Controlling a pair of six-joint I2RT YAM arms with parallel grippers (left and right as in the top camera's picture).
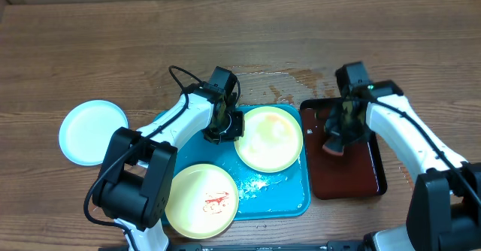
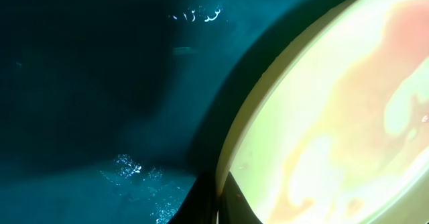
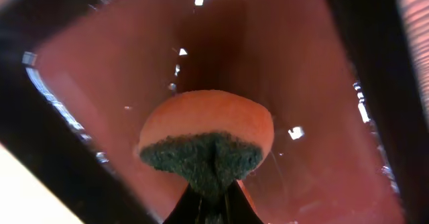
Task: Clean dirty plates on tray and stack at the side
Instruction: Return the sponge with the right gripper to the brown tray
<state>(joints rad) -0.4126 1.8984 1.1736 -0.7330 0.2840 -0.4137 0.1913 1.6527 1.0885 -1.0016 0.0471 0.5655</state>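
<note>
Left fingers (image 2: 201,207): closed on the left rim of the rear yellow plate (image 1: 269,137), one finger outside the rim and one inside.
Rear yellow plate: on the far right part of the turquoise tray (image 1: 282,200), washed with a thin orange-red film (clearest in the left wrist view).
Near yellow plate (image 1: 201,200): at the tray's near left corner, overhanging the rim, with a red smear in its middle.
White-blue plate (image 1: 94,132): off the tray, on the surface (image 1: 90,48) toward the left edge, well apart from the others.
Right fingers (image 3: 188,216): pinching a sponge (image 3: 208,140), orange with a dark green scouring side.
Dark red-brown tray (image 1: 368,172): just beside the turquoise tray, toward the right edge; the sponge hangs over its middle.
In the way: the left arm lies across the tray's far left corner.
Wet patch (image 1: 293,78): on the surface behind both trays; droplets also on the turquoise floor.
</note>
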